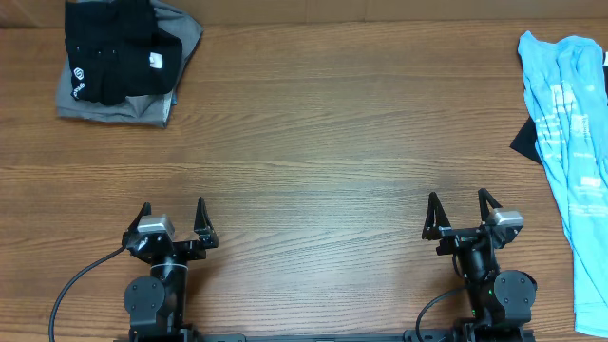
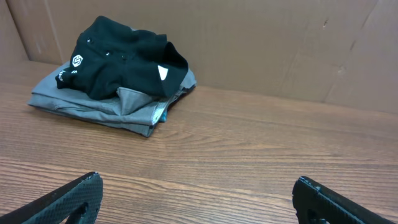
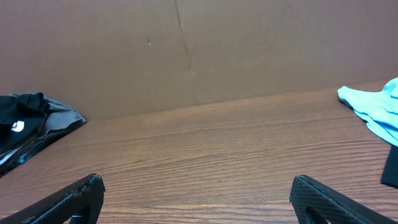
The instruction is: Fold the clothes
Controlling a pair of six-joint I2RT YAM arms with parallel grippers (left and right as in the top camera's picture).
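Clothes (image 1: pixel 560 114) at right not yet folded

Overhead, a black and grey stack (image 1: pixel 123 62) sits folded at the table's (image 1: pixel 313 142) far left corner. A blue T-shirt (image 1: pixel 575 190) lies rumpled along the right edge. The left pincer (image 1: pixel 172 205) and right pincer (image 1: pixel 458 196) stand spread and empty. The left wrist view faces the stack. The right wrist view catches the shirt's tip.

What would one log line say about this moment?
left fingers: open, empty | right fingers: open, empty | blue T-shirt: crumpled, right edge | black and grey clothes: stacked, back left
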